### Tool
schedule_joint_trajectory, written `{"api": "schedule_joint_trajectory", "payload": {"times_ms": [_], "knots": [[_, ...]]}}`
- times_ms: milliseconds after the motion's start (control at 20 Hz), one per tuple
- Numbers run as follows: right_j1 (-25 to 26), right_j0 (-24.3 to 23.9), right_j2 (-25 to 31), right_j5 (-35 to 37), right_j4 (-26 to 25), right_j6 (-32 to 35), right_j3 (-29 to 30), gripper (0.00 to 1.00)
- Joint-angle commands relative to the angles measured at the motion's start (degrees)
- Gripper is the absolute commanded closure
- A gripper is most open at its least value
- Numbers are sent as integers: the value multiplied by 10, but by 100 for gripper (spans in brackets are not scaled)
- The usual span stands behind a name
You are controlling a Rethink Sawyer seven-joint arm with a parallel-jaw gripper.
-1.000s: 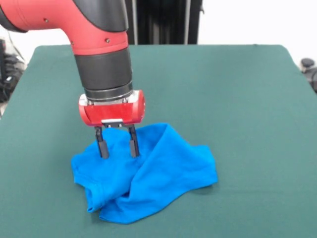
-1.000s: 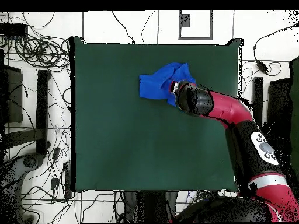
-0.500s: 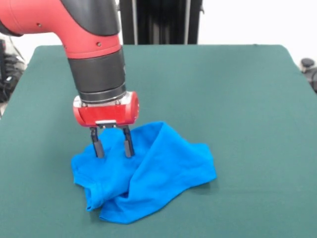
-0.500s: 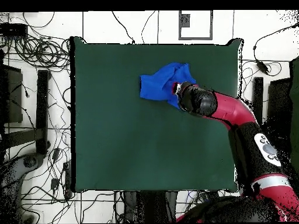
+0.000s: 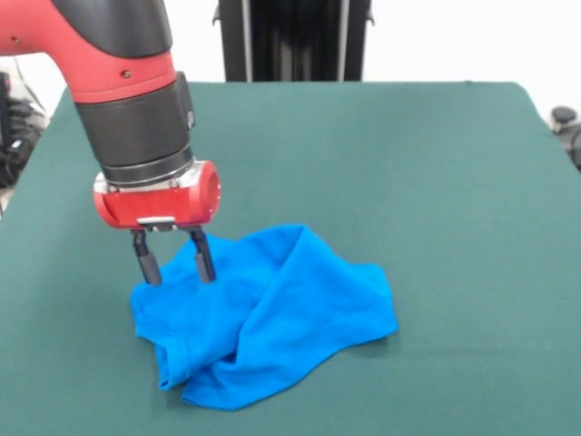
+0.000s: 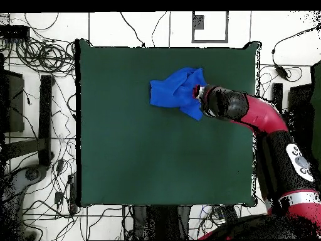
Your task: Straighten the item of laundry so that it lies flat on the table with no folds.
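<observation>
The blue T-shirt (image 5: 263, 313) is lying crumpled on the green table (image 5: 436, 182). The gripper (image 5: 173, 267) is hovering at its edge, fingers apart, holding nothing. Thin, floppy fabric, so I'd pinch a hem or sleeve corner.

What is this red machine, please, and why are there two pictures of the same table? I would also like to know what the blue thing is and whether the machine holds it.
The red and black machine is a robot arm; at its end is a gripper with two thin black fingers. One picture is taken from across the table, looking at the arm. The other is taken from above, looking straight down, so the sides appear turned round. The blue thing is a T-shirt, lying crumpled with folds on the green table. The gripper is open, with its fingers apart at one edge of the shirt. It holds nothing: the cloth is not lifted or pinched. From above, the arm hides the gripper.
</observation>
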Motion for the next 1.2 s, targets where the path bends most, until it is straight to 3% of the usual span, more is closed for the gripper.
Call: {"api": "schedule_joint_trajectory", "payload": {"times_ms": [50, 600, 1200], "knots": [[9, 9, 67, 48, -25, -107, -6, 0], [-10, 38, 40, 22, -34, -55, 3, 0], [3, 72, 30, 102, -24, -79, -84, 0]]}}
